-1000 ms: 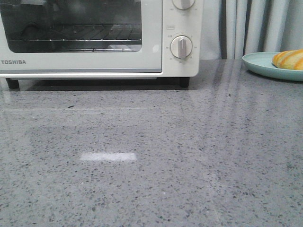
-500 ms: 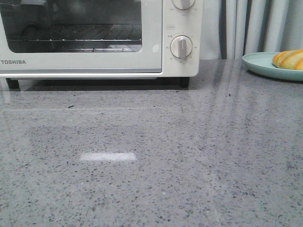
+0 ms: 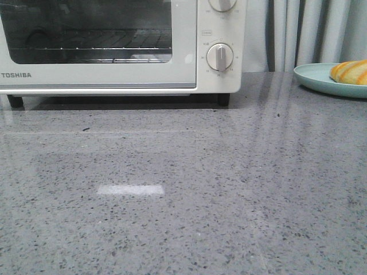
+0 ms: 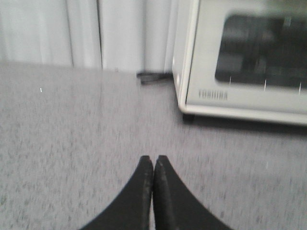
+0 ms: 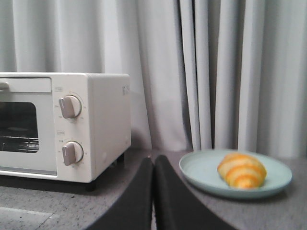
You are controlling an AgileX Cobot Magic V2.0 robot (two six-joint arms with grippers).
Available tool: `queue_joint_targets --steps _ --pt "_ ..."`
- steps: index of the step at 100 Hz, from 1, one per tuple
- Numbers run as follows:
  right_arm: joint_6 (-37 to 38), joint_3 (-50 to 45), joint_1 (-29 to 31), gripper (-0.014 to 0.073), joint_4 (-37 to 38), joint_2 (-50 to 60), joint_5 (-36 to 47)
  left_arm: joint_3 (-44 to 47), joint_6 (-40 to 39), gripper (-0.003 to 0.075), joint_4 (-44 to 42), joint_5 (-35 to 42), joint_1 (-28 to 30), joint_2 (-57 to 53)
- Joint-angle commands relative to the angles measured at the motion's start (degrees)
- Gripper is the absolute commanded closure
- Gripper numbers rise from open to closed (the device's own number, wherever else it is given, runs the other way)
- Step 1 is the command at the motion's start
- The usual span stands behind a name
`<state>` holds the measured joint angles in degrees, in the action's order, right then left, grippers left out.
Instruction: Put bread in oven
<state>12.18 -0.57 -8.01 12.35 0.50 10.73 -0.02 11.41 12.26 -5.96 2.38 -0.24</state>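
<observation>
The bread (image 3: 350, 71), a golden-orange roll with pale stripes, lies on a pale green plate (image 3: 312, 76) at the far right of the grey table. It also shows in the right wrist view (image 5: 242, 170) on the plate (image 5: 201, 170). The white TOSHIBA oven (image 3: 114, 75) stands at the back left with its glass door closed; it also shows in the left wrist view (image 4: 249, 98) and right wrist view (image 5: 103, 124). My left gripper (image 4: 153, 159) is shut and empty over bare table. My right gripper (image 5: 153, 159) is shut and empty, short of the plate. Neither arm shows in the front view.
Grey-white curtains (image 3: 309, 31) hang behind the table. A dark cable (image 4: 152, 76) lies beside the oven near the curtain. The oven has two round knobs (image 3: 219, 56) on its right side. The speckled grey table (image 3: 183, 195) spreads in front of the oven.
</observation>
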Motion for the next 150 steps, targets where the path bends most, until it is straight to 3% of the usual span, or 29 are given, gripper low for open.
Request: queue_joint_targets --steps 1,30,40,58,65,80,93,119,150 --pt "0.37 -0.67 0.1 0.0643 -5.09 1.21 -0.26 1.37 -0.59 0.0741 3.64 8.07 -0.33 -1.67" --pt "0.37 -0.67 0.1 0.0643 -7.52 1.21 -2.03 1.37 -0.71 0.0741 19.43 17.26 -0.33 -1.67" --pt "0.37 -0.67 0.1 0.0643 -7.79 1.21 -1.93 1.37 -0.71 0.0741 21.38 19.28 -0.33 -1.67" --pt "0.79 2.98 0.1 0.0642 -14.93 1.21 -3.14 -0.07 -4.06 0.0741 21.86 19.74 -0.46 -1.67" --pt "0.79 6.22 0.1 0.0642 -14.93 1.21 -7.19 -2.89 -4.06 0.0742 18.14 15.94 -0.69 -1.33" --pt "0.56 14.04 0.1 0.0642 -14.36 0.83 -19.24 -14.66 -3.57 0.0742 6.28 -1.31 -2.21 4.11" --pt "-1.4 18.06 0.1 0.0643 -14.36 -0.67 -22.11 -25.62 -3.1 0.0741 1.78 -5.94 -4.4 14.14" --pt "-1.4 21.02 0.1 0.0643 -14.36 -6.2 -21.86 -41.59 1.84 0.0741 1.98 -6.92 -14.08 34.28" --pt "-1.4 21.42 0.1 0.0643 -14.36 -7.21 -21.3 -49.87 4.89 0.0741 1.56 5.28 -30.41 51.88"
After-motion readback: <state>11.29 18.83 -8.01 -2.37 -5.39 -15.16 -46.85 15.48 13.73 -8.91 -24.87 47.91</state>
